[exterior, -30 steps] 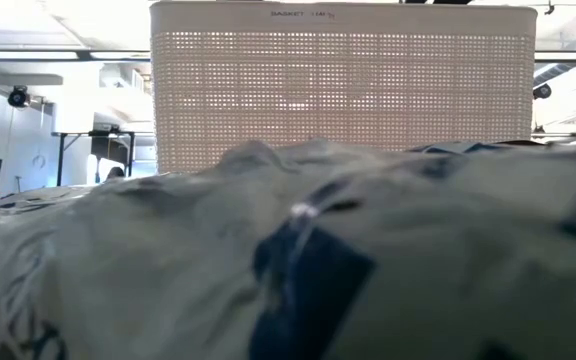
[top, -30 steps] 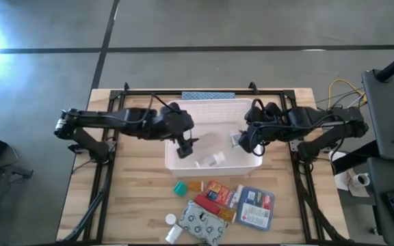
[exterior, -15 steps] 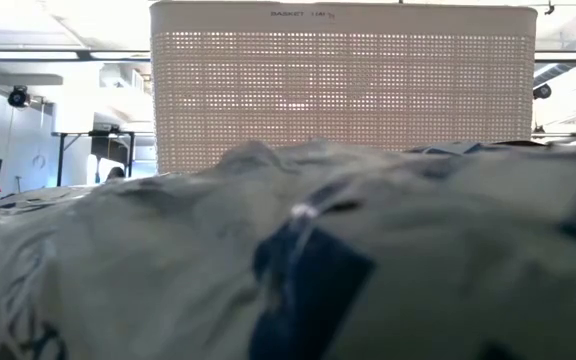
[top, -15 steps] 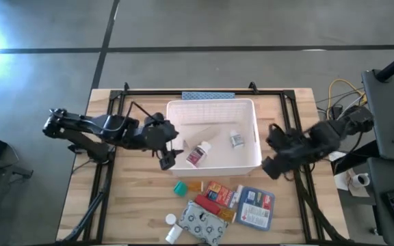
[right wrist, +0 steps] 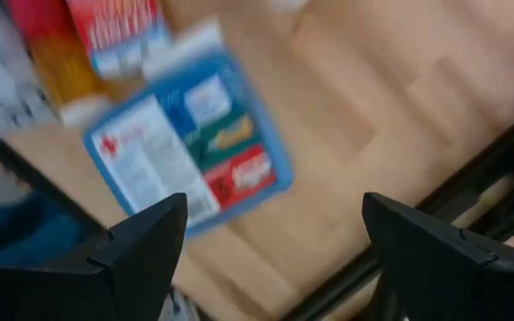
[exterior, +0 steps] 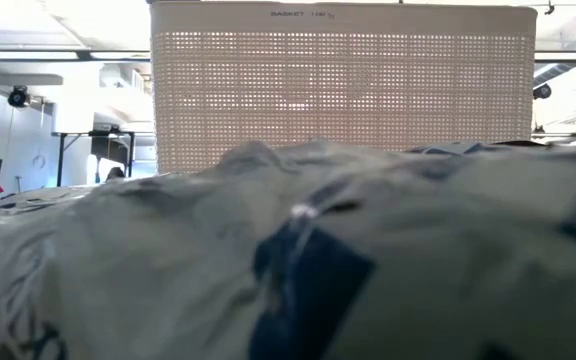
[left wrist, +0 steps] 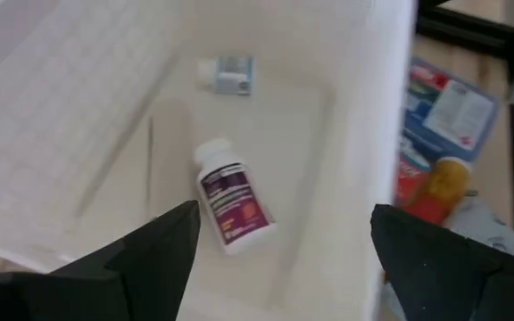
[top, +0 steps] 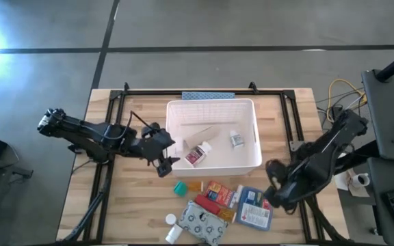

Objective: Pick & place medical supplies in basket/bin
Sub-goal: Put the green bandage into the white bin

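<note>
The white bin (top: 211, 109) stands mid-table and holds a white pill bottle with a magenta label (top: 197, 154) (left wrist: 232, 196) and a small vial (top: 236, 139) (left wrist: 226, 74), both lying on its floor. My left gripper (top: 164, 164) (left wrist: 284, 267) hovers open just outside the bin's near left corner, holding nothing. My right gripper (top: 273, 188) (right wrist: 275, 259) is open and points down beside the blue-white flat box (top: 255, 207) (right wrist: 190, 138). A teal vial (top: 180, 187), an orange vial (top: 195, 185), a red-orange box (top: 217, 193) and the grey patterned pouch (top: 202, 222) lie on the table near the front.
Two white bottles (top: 172, 227) lie left of the pouch at the front edge. A blue-grey mat (top: 208, 96) sits behind the bin. In the low view the pouch (exterior: 298, 260) fills the foreground, with the bin's slotted wall (exterior: 343, 85) behind it. Bare wood lies left of the items.
My left gripper has drawn back from over the bin toward the table's left and near side, staying open. My right gripper has swung from over the bin's right side toward the near right, tipping to point down by the blue-white box. The pill bottle has settled on the bin floor.
</note>
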Available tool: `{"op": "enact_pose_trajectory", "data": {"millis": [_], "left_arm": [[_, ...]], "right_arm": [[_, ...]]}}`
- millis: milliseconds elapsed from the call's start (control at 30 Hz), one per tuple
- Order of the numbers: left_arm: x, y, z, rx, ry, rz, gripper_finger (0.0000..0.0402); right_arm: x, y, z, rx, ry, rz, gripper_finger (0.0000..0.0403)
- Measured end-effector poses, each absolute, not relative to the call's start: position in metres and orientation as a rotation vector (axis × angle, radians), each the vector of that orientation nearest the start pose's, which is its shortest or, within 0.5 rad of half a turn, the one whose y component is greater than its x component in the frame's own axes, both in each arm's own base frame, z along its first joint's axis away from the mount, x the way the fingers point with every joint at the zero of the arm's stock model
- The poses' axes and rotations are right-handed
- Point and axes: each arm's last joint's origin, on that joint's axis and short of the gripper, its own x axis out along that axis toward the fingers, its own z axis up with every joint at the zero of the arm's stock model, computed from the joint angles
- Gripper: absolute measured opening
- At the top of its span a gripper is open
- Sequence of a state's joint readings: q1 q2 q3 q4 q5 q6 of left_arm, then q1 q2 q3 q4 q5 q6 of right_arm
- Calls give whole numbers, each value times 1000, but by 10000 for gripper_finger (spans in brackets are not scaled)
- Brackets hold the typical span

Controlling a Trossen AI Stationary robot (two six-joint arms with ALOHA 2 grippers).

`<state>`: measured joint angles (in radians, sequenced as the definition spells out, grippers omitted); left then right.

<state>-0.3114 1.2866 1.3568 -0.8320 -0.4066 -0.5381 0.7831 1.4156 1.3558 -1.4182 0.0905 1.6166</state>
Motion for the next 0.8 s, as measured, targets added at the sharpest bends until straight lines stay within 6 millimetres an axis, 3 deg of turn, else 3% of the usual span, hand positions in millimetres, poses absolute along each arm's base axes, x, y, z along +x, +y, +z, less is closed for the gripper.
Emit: {"op": "enact_pose_trajectory", "data": {"millis": [200,567,800], "left_arm": [[244,-77,370,-247,651,235,308],[237,-96,368,-330,657,201,308],[236,-100,362,-377,669,216,308]], "right_arm": [[174,183,279,725,1405,-516,327],[151,194,238,698,1433,-548,327],[155,201,211,793,1393,-436,327]]}}
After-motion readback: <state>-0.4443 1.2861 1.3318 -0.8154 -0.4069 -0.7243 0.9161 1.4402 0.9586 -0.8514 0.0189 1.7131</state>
